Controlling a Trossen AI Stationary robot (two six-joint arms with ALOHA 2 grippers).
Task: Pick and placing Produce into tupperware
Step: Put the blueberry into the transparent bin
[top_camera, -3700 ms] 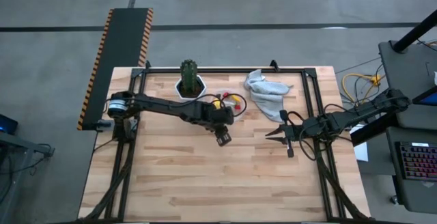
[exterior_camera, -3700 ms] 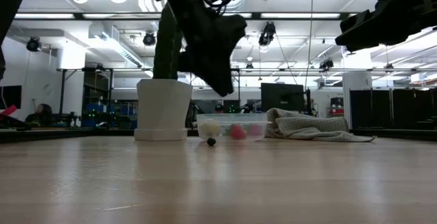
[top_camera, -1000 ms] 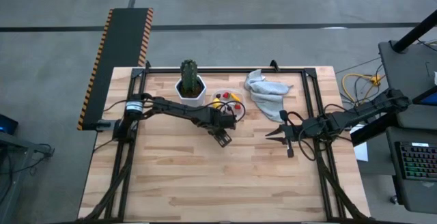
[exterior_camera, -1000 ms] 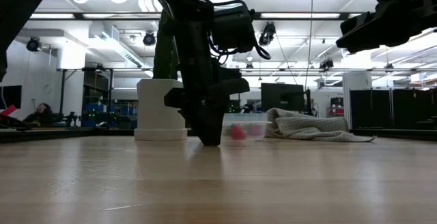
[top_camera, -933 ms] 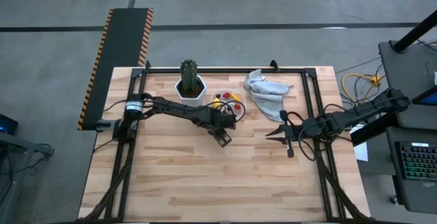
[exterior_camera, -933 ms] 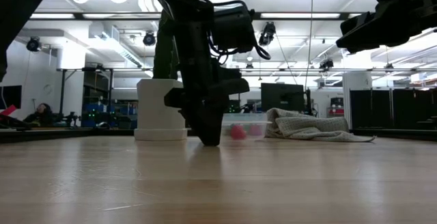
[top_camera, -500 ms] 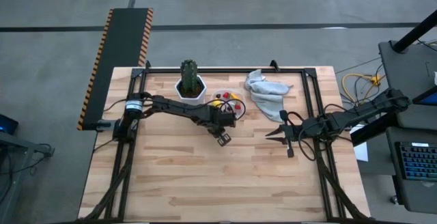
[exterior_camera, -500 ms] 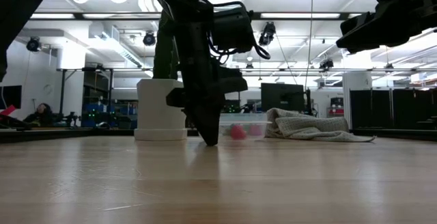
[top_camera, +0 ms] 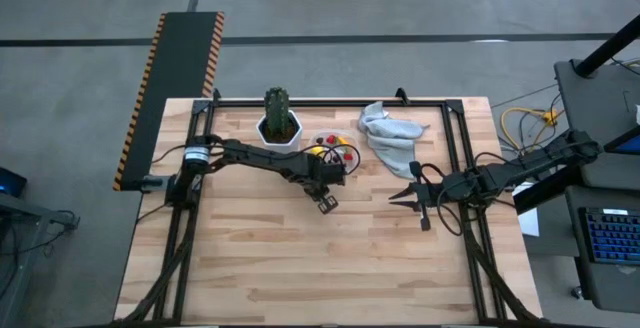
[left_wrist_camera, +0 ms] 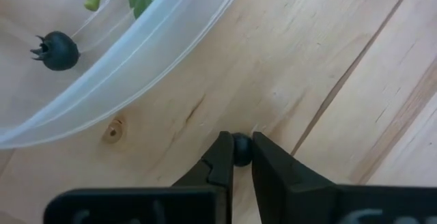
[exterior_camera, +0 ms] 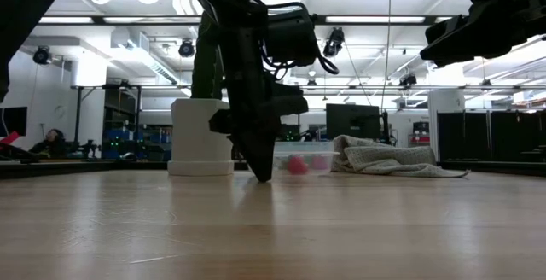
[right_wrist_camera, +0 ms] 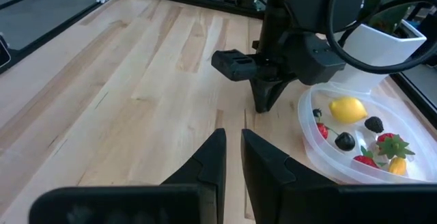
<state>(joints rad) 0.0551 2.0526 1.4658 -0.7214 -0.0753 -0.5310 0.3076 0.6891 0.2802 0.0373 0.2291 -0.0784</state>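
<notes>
My left gripper (top_camera: 325, 204) points down at the table just near of the clear tupperware (top_camera: 335, 151) and is shut on a dark round berry (left_wrist_camera: 242, 149). In the low view its fingers (exterior_camera: 262, 171) taper to a point at the table top. The tupperware (right_wrist_camera: 355, 138) sits flat on the wood. It holds a yellow lemon (right_wrist_camera: 347, 109), red berries (right_wrist_camera: 369, 159), dark berries (right_wrist_camera: 345, 141) and a yellow-orange stick (right_wrist_camera: 397, 166). My right gripper (top_camera: 393, 196) hangs above the table right of the tupperware, open by a narrow gap, touching nothing. My left gripper pinches the dark round berry (left_wrist_camera: 242, 150) between its two fingertips (left_wrist_camera: 222, 157), coming from above and pointing down. The berry sits at their free ends, down at the wooden table top beside the tupperware's rim (left_wrist_camera: 147, 50). Whether it is lifted clear, I cannot tell.
A green cactus in a white pot (top_camera: 279, 118) stands left of the tupperware at the far edge. A crumpled grey cloth (top_camera: 388, 133) lies to its right. The near half of the wooden table (top_camera: 300, 268) is bare. A black frame borders the table.
In the low view my left gripper's lower end has narrowed from a blunt shape to a point at the table, where the dark berry lay. The arm has come down toward the table.
</notes>
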